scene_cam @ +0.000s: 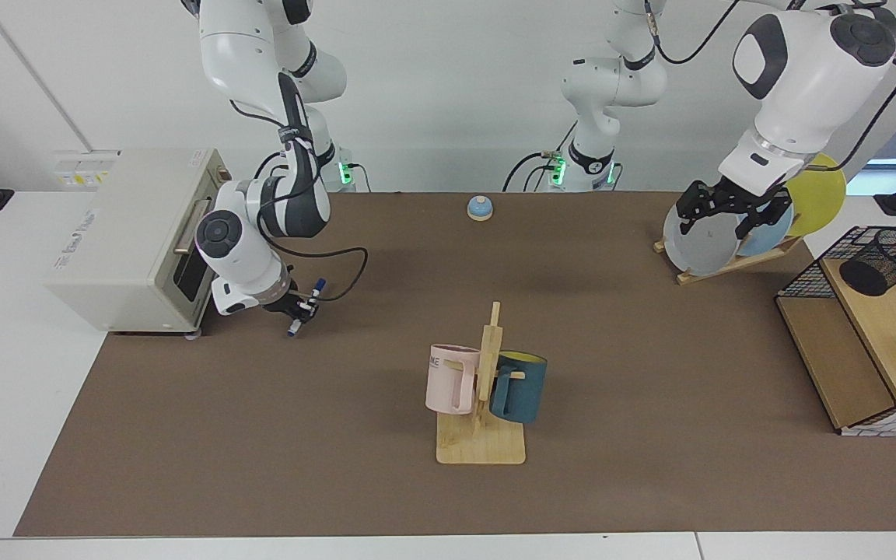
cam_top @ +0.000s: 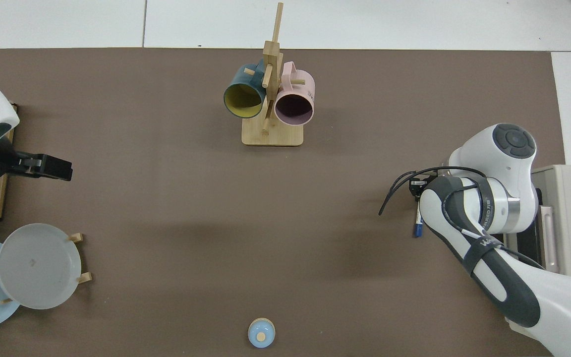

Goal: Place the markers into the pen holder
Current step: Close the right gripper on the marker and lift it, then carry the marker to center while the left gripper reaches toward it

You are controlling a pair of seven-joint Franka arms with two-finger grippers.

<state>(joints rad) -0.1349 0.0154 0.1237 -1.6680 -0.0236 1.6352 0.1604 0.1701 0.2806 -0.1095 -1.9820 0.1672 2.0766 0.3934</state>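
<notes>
The marker (scene_cam: 306,306), slim and white with blue ends, hangs tilted just above the brown mat in front of the toaster oven, with my right gripper (scene_cam: 298,305) shut on its middle. From above, only the marker's blue end (cam_top: 418,229) and a bit of its white body stick out from under the right arm. The pen holder (scene_cam: 883,260), a black mesh cup, stands upright on the wooden shelf inside the wire basket at the far right. My left gripper (scene_cam: 730,216) hovers open and empty in front of the plates, apart from the holder.
A toaster oven (scene_cam: 133,237) stands beside the right arm. A wooden mug rack (scene_cam: 481,404) with a pink and a dark blue mug occupies the mat's middle. A plate rack (scene_cam: 716,233), a small blue bell (scene_cam: 480,208) and the wire basket (scene_cam: 868,327) are also here.
</notes>
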